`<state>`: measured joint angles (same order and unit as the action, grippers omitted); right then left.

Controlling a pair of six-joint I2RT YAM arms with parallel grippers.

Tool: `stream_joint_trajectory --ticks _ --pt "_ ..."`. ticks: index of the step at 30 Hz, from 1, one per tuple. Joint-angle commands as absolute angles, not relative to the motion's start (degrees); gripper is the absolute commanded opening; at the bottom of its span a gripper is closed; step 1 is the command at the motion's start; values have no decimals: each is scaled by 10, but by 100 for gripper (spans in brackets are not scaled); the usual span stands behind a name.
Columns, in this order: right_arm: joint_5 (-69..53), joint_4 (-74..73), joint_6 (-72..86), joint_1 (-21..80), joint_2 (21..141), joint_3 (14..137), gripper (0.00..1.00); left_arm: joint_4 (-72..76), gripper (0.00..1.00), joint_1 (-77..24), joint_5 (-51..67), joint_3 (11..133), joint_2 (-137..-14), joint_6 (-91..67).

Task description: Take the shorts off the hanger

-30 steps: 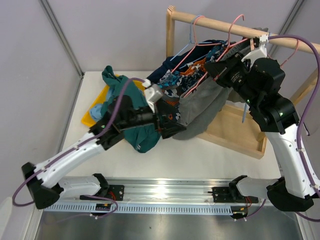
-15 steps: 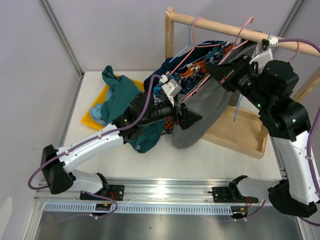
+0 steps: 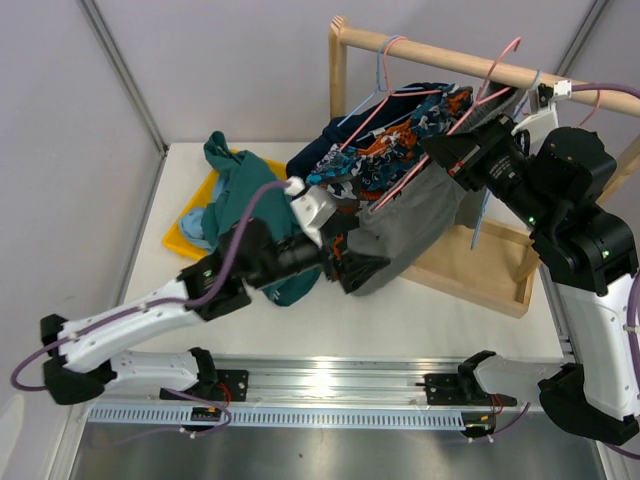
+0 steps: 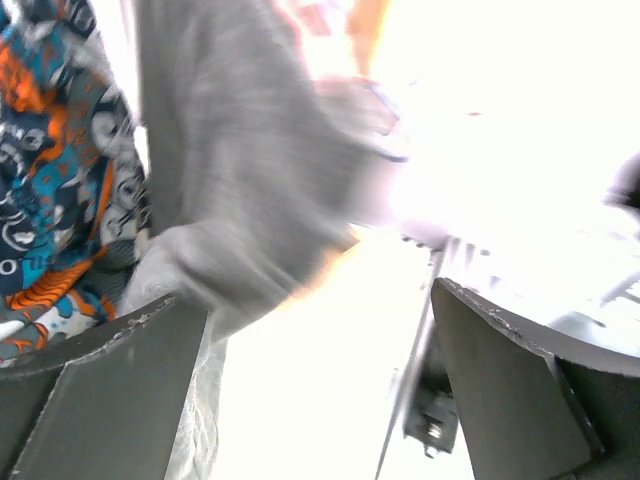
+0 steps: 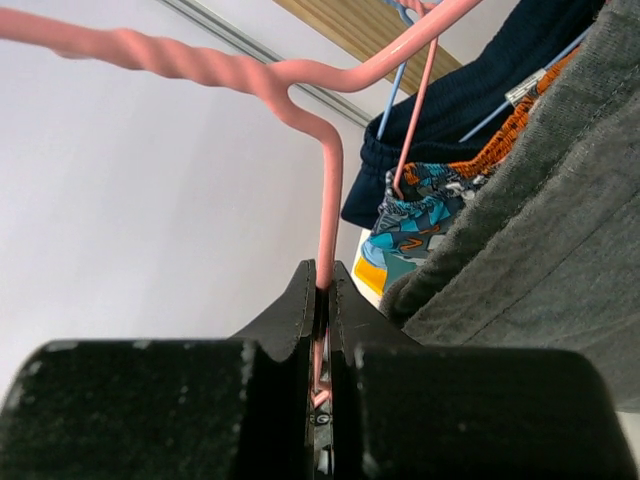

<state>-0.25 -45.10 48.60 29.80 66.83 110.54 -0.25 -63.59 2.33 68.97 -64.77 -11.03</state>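
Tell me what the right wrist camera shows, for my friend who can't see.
Black jaws are shut on the thin wire of a pink hanger. Grey shorts hang close on the right, with patterned shorts and navy shorts behind them.

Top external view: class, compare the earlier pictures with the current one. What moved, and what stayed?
The right gripper, still shut on the pink hanger, slid its hook rightward along the wooden rail. The left gripper reached toward the grey shorts, then drew back, open and empty. The teal shorts stayed put.
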Motion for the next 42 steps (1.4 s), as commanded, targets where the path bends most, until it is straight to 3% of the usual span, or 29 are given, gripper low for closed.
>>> stream_joint_trajectory --ticks 1,7,20,23,24,26,27,31,42 --pt "-16 -388 454 304 648 1142 0 -34 99 -678 -88 656 -553 -63" --pt "-15 -384 458 303 650 1144 0 -44 99 -679 -126 630 -528 -20" --pt "-19 -395 462 303 649 1158 0 65 97 -671 -84 697 -735 18" --pt "-18 -406 460 303 645 1166 0 83 62 -667 -121 726 -765 32" --pt "-16 -410 458 303 644 1167 0 83 38 -666 -145 730 -772 33" --pt "-14 -414 456 303 643 1170 0 87 6 -667 -163 736 -766 34" --pt "-13 -416 455 303 643 1171 0 87 0 -666 -175 733 -754 26" --pt "-12 -417 454 302 646 1181 0 76 0 -672 -187 682 -693 4" --pt "-8 -408 456 294 674 1195 0 40 0 -816 -287 466 -468 -95"
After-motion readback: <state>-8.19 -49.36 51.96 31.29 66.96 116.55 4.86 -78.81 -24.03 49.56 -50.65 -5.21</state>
